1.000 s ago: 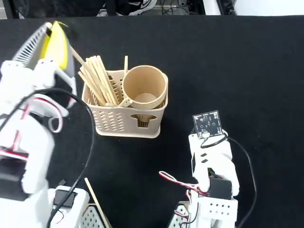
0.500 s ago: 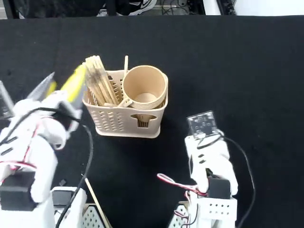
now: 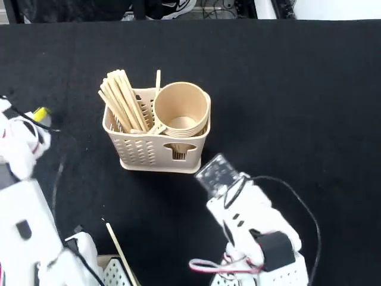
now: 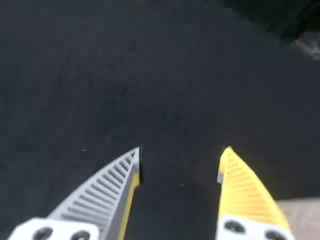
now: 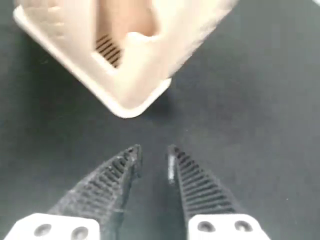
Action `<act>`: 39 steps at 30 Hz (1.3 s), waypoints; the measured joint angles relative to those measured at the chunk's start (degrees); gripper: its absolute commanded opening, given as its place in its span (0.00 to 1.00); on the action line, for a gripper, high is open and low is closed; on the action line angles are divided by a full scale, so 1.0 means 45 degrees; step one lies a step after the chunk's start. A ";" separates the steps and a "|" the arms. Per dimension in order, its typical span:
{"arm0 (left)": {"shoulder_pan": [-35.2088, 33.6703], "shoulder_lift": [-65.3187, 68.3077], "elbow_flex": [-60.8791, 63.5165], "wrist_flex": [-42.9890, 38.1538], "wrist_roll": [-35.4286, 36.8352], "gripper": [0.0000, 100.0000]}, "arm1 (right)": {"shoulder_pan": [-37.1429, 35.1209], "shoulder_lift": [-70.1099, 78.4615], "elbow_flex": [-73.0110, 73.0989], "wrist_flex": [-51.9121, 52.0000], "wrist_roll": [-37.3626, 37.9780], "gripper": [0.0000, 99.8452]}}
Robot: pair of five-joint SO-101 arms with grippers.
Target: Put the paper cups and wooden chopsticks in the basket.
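One wooden chopstick (image 3: pixel 121 253) lies loose by the left arm's base (image 3: pixel 77 265); paper cups (image 3: pixel 181 107) and the other chopsticks (image 3: pixel 122 98) stand in the basket (image 3: pixel 156 156). Left gripper (image 4: pixel 177 160) gapes over bare table (image 4: pixel 150 75), right gripper (image 5: pixel 154 157) (empty, narrowly parted) faces the basket. Pinching the stray mid-length should keep it level.

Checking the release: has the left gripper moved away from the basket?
Yes. The left gripper drew back leftward, away from the basket.
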 measured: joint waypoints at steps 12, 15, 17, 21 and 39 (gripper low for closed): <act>-0.2051 0.5607 -0.2540 -0.0801 -0.0899 0.25 | -0.7560 0.1758 -0.0821 -0.0098 -0.1524 0.05; -0.2325 0.6017 -0.3009 -0.0801 -0.0899 0.25 | -0.9436 0.3946 -0.0821 -0.1680 -0.2813 0.05; -0.2442 0.6037 -0.3223 -0.0801 -0.0899 0.25 | -1.0374 0.5626 -0.0821 -0.3204 -0.3985 0.05; -0.2422 0.6056 -0.3263 -0.0996 -0.0899 0.25 | -1.1331 0.8811 -0.0821 -0.6857 -0.6212 0.05; -0.2403 0.6056 -0.3380 -0.1348 -0.0899 0.25 | -1.1624 2.0884 -0.6310 -0.9612 -1.2952 0.13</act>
